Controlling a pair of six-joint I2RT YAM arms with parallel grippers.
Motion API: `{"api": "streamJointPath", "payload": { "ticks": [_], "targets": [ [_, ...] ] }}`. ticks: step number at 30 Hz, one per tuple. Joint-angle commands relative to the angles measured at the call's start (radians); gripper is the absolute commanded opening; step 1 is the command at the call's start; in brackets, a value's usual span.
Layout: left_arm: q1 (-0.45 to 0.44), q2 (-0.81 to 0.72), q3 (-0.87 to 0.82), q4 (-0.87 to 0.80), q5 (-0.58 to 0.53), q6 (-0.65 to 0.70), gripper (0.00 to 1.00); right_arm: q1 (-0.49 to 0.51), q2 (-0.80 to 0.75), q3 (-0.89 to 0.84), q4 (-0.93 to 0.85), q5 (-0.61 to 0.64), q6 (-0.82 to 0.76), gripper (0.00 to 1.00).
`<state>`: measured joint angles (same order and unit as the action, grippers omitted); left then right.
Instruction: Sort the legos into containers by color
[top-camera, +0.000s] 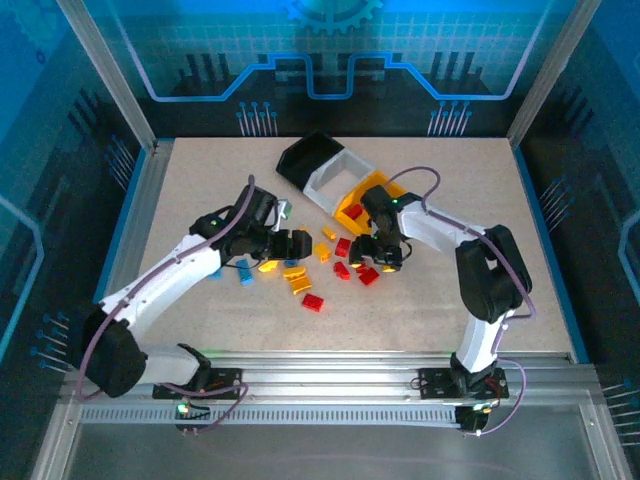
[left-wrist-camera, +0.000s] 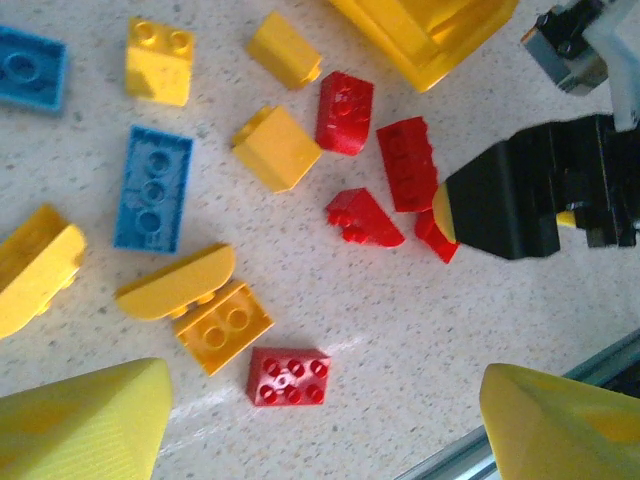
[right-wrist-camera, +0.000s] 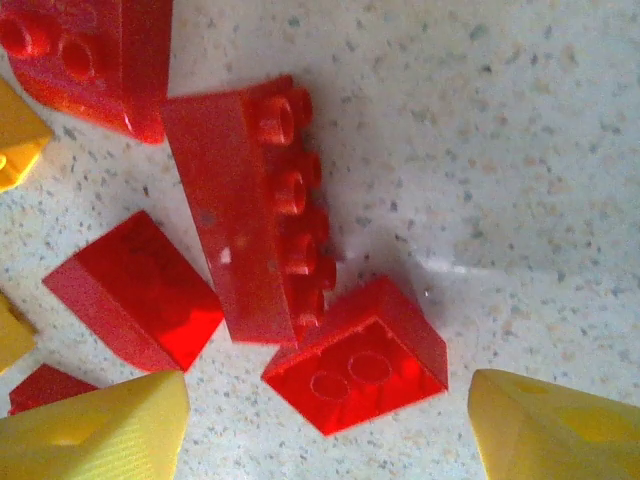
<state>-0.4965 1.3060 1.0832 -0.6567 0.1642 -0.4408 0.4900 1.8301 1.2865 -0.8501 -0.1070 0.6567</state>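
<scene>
Smooth, glossy plastic legos (right-wrist-camera: 250, 210) on a matt, speckled tabletop (right-wrist-camera: 520, 150); the containers (top-camera: 322, 186) are shiny plastic too

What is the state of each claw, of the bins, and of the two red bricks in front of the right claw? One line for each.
Left claw: open, nothing between its fingers.
Right claw: open, holding nothing.
Long red brick: lying on its side, studs pointing sideways.
Small red brick: underside up, no studs showing.
Containers: open-topped, joined in a row.
</scene>
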Motion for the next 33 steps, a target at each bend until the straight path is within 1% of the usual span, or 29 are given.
{"api": "streamJointPath", "payload": {
  "ticks": [1,4,8,11,16,21,24,30,33],
  "targets": [
    [0.016,-0.058,-0.025,-0.04,-0.043,0.001,0.81,0.014,0.04,0.04,-0.053,0.027,-0.006,0.76],
    [0.022,-0.084,-0.032,-0.062,-0.057,0.009,0.81,0.022,0.065,0.056,-0.075,0.055,-0.015,0.76],
    [0.032,-0.107,-0.042,-0.069,-0.049,0.011,0.81,0.045,0.094,0.06,-0.099,0.098,-0.019,0.76],
    [0.035,-0.119,-0.053,-0.071,-0.039,0.0,0.81,0.058,0.112,0.046,-0.098,0.107,-0.01,0.75],
    [0.038,-0.153,-0.086,-0.061,-0.029,-0.024,0.81,0.077,0.117,0.026,-0.094,0.129,-0.005,0.72],
    [0.044,-0.169,-0.122,-0.041,-0.011,-0.051,0.8,0.072,0.091,-0.021,-0.08,0.159,0.0,0.65],
    [0.045,-0.168,-0.124,-0.035,-0.005,-0.056,0.8,0.063,0.077,-0.049,-0.074,0.163,0.004,0.63],
    [0.046,-0.162,-0.115,-0.037,-0.005,-0.054,0.8,0.046,0.033,-0.097,-0.05,0.172,0.006,0.62],
    [0.047,-0.165,-0.117,-0.042,-0.005,-0.054,0.8,0.035,0.037,-0.094,-0.04,0.168,-0.009,0.63]
  ]
}}
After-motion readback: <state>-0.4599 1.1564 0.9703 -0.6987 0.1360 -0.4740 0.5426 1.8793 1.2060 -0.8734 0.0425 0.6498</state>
